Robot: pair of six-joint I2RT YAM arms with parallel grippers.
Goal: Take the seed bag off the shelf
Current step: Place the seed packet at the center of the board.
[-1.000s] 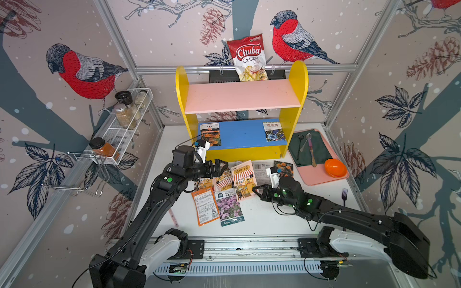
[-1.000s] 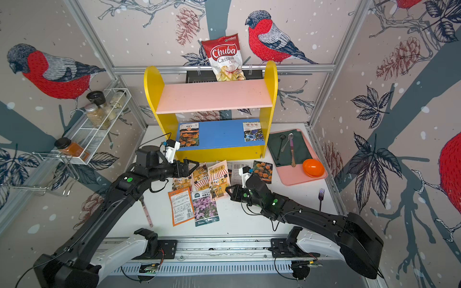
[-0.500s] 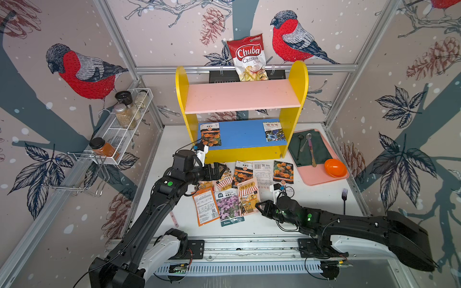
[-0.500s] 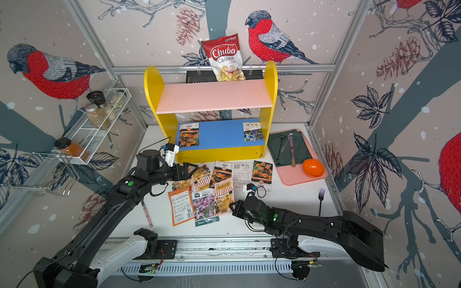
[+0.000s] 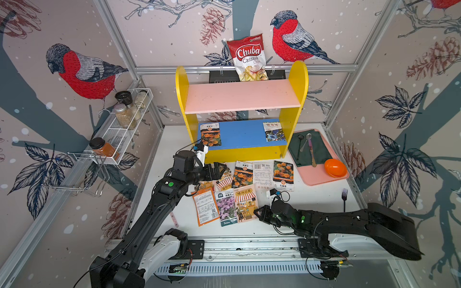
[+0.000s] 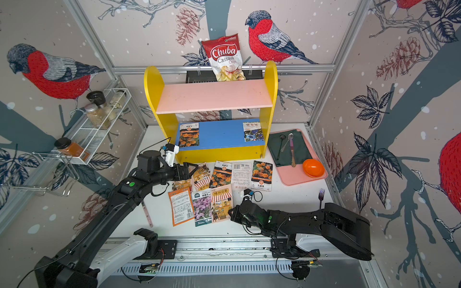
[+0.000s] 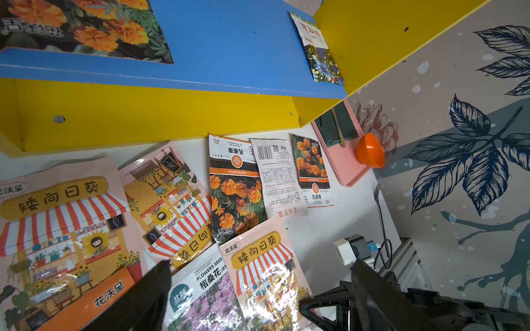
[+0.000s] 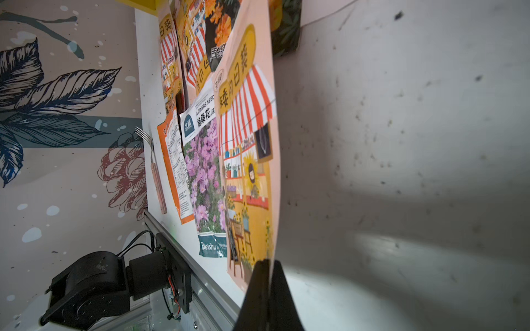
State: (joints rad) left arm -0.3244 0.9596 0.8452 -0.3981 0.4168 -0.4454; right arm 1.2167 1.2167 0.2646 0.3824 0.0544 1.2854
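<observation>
Pink seed bag (image 5: 245, 204) is lying just ahead of the right gripper (image 5: 257, 214), which is clenching its corner, while the left gripper (image 5: 219, 170) is hovering released.

Marigold seed bag (image 7: 86, 28) on shelf (image 7: 229, 43) cropped at L-wrist view edge.

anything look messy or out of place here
Yes: the seed packets on the table in front of the shelf lie in an overlapping, crooked heap, some face down. A dark fork lies alone, off the pink tray.

The seed bag (image 7: 258, 275) looks glossy, the shelf (image 7: 229, 43) matt painted, the tabletop (image 8: 401, 143) scuffed.
</observation>
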